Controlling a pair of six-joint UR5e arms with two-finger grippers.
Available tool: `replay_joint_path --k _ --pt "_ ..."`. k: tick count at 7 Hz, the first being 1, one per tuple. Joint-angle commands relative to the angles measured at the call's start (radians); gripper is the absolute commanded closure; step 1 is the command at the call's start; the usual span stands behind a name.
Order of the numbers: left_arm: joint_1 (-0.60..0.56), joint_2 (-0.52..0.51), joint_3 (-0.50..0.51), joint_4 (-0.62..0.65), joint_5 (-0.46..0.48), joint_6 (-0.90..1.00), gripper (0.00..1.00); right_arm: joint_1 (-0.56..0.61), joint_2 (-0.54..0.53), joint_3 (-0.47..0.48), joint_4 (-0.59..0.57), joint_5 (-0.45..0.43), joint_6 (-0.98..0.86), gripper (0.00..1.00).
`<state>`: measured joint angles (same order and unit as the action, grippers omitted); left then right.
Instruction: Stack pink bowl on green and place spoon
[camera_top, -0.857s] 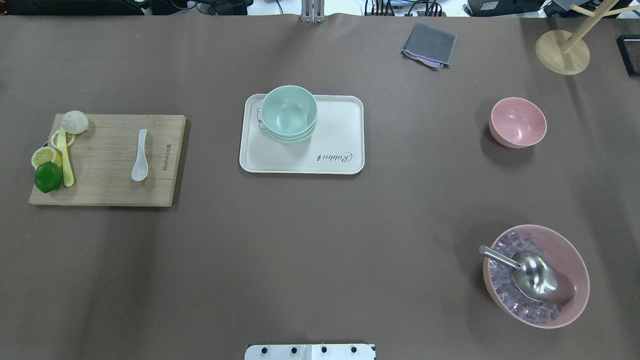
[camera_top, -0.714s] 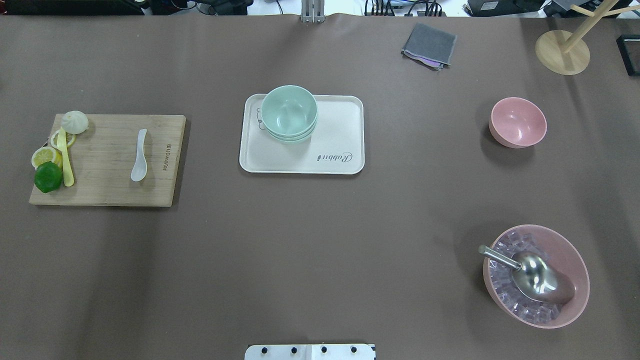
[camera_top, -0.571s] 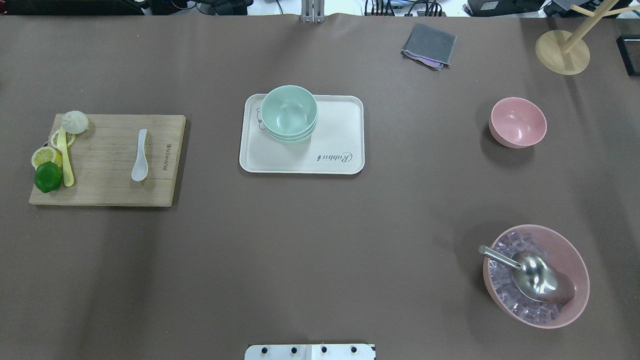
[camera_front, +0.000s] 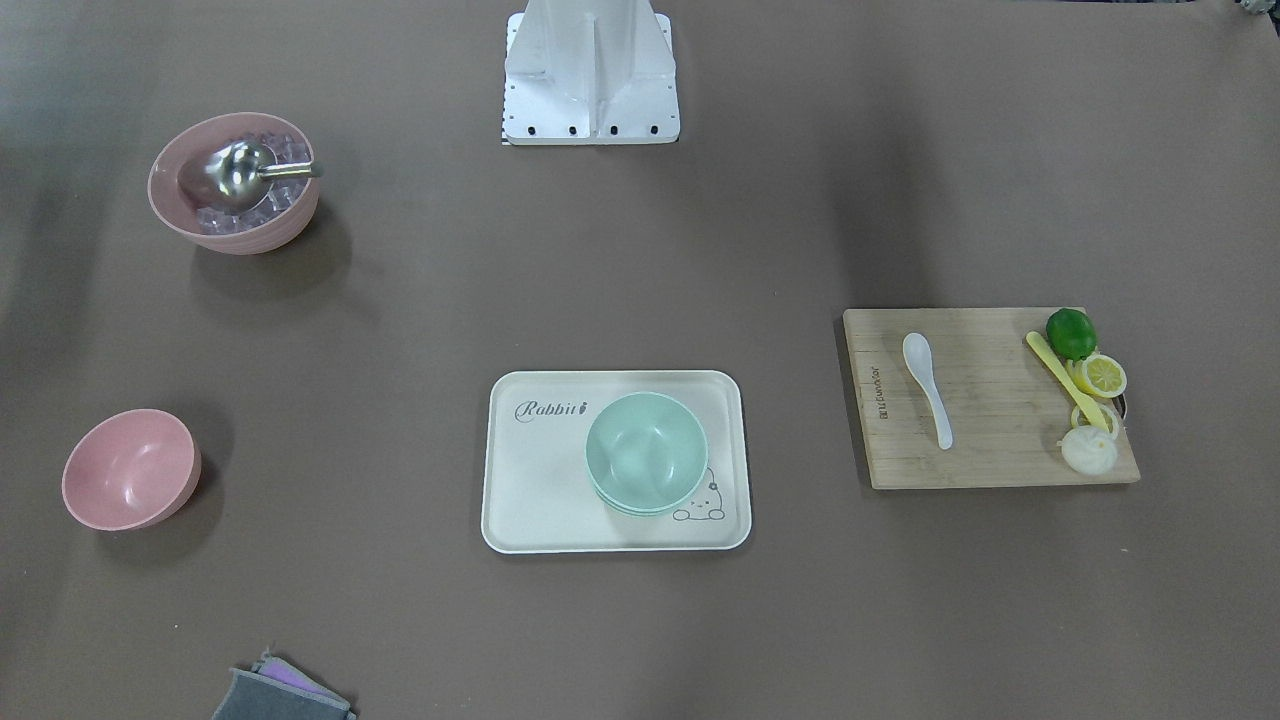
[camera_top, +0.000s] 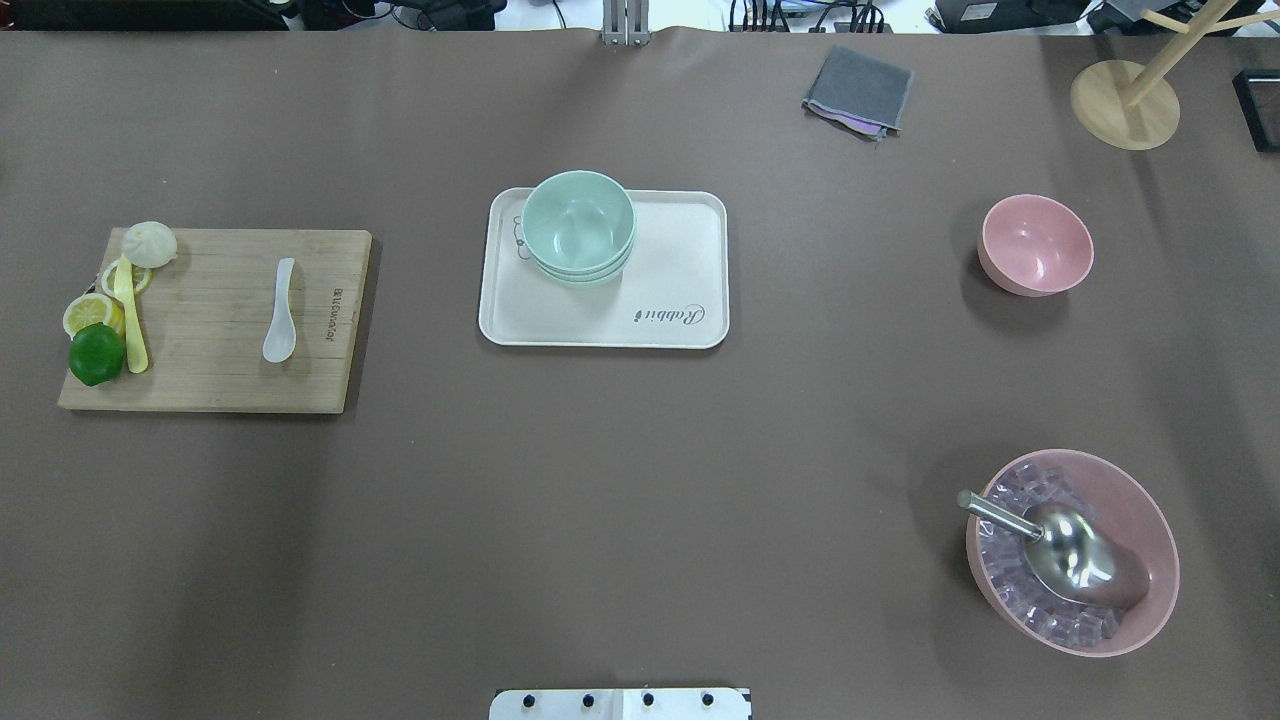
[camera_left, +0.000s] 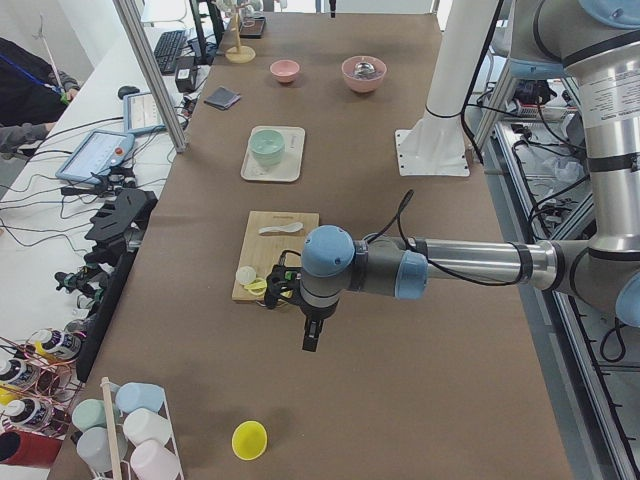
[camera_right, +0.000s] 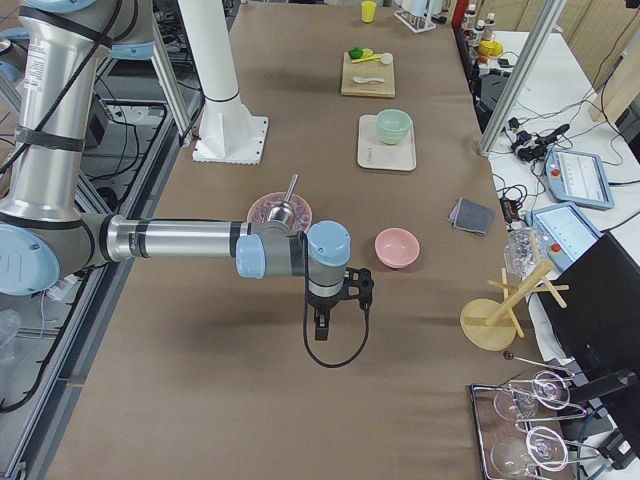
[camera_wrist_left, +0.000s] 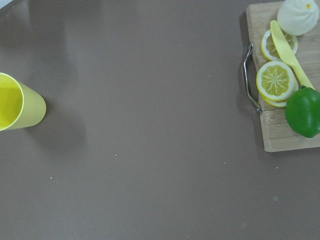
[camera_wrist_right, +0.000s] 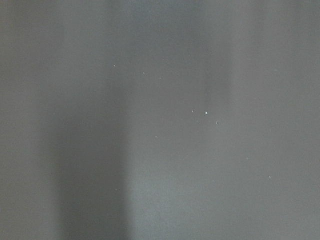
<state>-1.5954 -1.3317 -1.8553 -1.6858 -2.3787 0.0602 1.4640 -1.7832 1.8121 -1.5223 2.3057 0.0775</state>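
pink bowl upright on the table, well apart from green bowl stack on tray; spoon on cutting board. Bowl looks light, rigid and slick, so we'd pinch the rim. For left gripper and right gripper, we can't tell if the fingers are apart or together.

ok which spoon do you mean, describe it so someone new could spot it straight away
Find the wooden cutting board on the robot's left side of the table. The spoon lies alone on the board's bare half, the one nearer the tray. It is small, glossy and white with a short thick handle, unlike the thin yellow utensil beside the lime at the board's other end.
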Motion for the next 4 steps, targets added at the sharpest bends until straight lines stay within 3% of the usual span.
replay_joint_path --k 1,3,4 --pt "0.000 -0.076 0.011 -0.017 -0.002 -0.005 0.02 -0.002 0.077 0.003 0.010 0.033 0.015 0.00" --pt "0.000 -0.203 0.059 -0.064 0.001 -0.026 0.02 -0.002 0.195 -0.023 0.019 0.029 0.015 0.00" --pt "0.000 -0.211 0.067 -0.083 0.001 -0.036 0.02 -0.002 0.220 -0.057 0.060 0.030 0.016 0.00"
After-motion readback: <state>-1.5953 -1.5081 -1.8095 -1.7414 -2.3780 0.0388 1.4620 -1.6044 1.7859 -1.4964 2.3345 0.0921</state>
